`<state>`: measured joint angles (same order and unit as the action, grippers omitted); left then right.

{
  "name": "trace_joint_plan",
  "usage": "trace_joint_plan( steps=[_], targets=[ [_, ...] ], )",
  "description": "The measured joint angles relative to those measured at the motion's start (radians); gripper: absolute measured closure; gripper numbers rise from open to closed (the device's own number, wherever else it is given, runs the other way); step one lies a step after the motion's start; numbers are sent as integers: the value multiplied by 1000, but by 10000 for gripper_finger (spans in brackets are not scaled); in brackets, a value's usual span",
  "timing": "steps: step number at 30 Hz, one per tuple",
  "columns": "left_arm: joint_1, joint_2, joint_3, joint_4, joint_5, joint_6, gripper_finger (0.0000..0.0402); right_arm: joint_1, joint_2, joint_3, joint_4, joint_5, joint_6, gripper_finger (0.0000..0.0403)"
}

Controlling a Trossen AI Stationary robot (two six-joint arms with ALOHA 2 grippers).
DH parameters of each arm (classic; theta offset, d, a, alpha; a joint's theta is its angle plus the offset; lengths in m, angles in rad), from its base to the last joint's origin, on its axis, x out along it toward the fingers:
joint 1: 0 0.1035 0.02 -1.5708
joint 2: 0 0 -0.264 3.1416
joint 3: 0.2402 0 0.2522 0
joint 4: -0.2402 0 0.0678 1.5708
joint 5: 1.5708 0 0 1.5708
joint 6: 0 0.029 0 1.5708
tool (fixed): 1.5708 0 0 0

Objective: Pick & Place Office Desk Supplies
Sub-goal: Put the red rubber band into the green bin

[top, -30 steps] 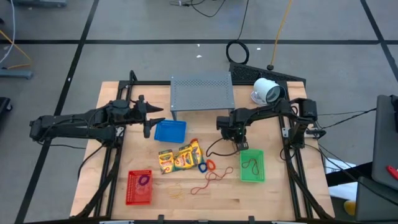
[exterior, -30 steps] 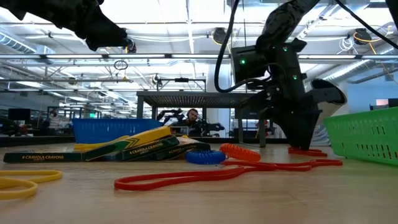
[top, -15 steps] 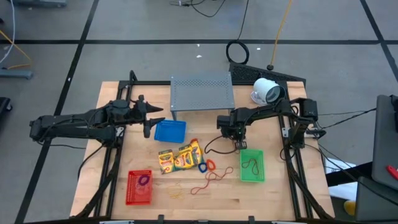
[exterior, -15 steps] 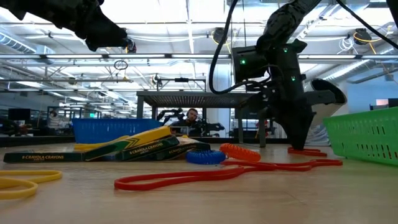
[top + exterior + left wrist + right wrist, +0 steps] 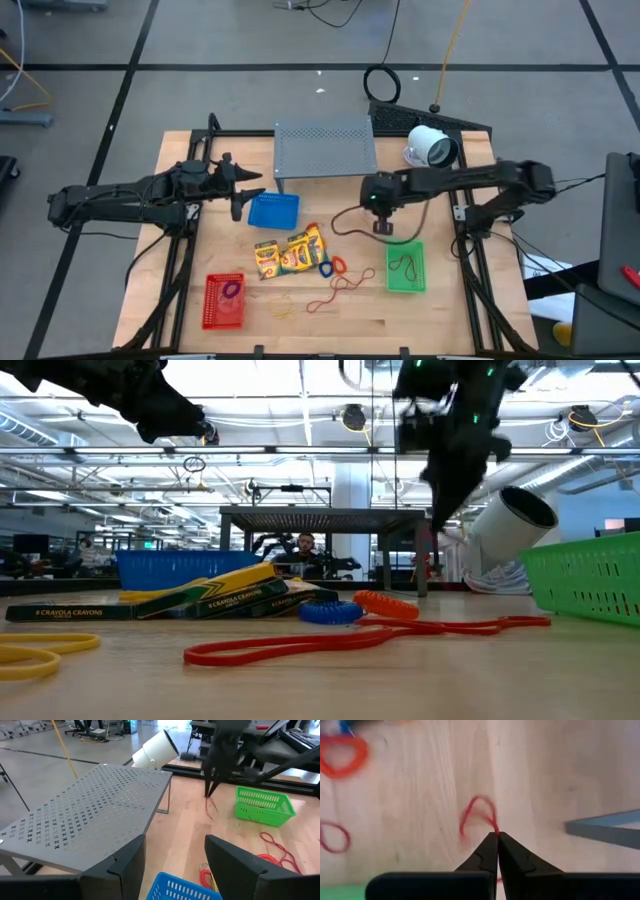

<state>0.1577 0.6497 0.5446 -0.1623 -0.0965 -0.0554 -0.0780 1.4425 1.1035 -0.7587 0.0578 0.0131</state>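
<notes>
My right gripper [image 5: 383, 228] hangs above the table between the grey stand and the green basket [image 5: 405, 266], shut on a thin red rubber band [image 5: 477, 817]. The band also dangles under it in the left wrist view [image 5: 211, 808]. My left gripper [image 5: 245, 186] waits open above the table's left side, by the blue basket [image 5: 273, 210]. Yellow crayon packs [image 5: 290, 252] lie flat in the middle. A blue and an orange loop [image 5: 331, 267] and a long red band [image 5: 335, 294] lie beside them. The red basket [image 5: 224, 300] holds a purple loop. My right gripper pinches the red band at one point of its loop [image 5: 495, 831], between the very tips of the two shut fingers. The fingers slant steeply down from above. The loop hangs slack below the tips, off the tabletop.
The grey perforated stand [image 5: 325, 148] and the white round device [image 5: 430, 147] stand at the far side. A tan loop lies in the green basket. A yellow band [image 5: 30, 655] lies near the front edge. Bare wood shows between the stand and the green basket.
My right gripper has shut on the small red band on the table beside the green basket. It then rose quickly and tipped to a less steep slant. The band has left the tabletop and now dangles under the fingertips.
</notes>
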Motion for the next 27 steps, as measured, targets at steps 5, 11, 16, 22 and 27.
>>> trace_joint_plan(
  steps=[5, 11, 16, 22, 27],
  targets=[
    [0, 0, 0, -1, -1, -10, 188, 35, -150, 1, -19, 22, 79, 403],
    [0, 0, 0, -5, -2, -17, 188, 100, -283, 1, -58, 20, 191, 403],
    [0, 0, 0, -5, -2, -31, 188, 176, -335, 1, -112, -9, 324, 403],
    [0, 0, 0, -6, -3, -37, 188, 276, -338, 1, -178, -36, 473, 403],
    [0, 0, 0, -6, -3, -52, 188, 357, -335, -25, -227, -34, 608, 403]
  ],
)
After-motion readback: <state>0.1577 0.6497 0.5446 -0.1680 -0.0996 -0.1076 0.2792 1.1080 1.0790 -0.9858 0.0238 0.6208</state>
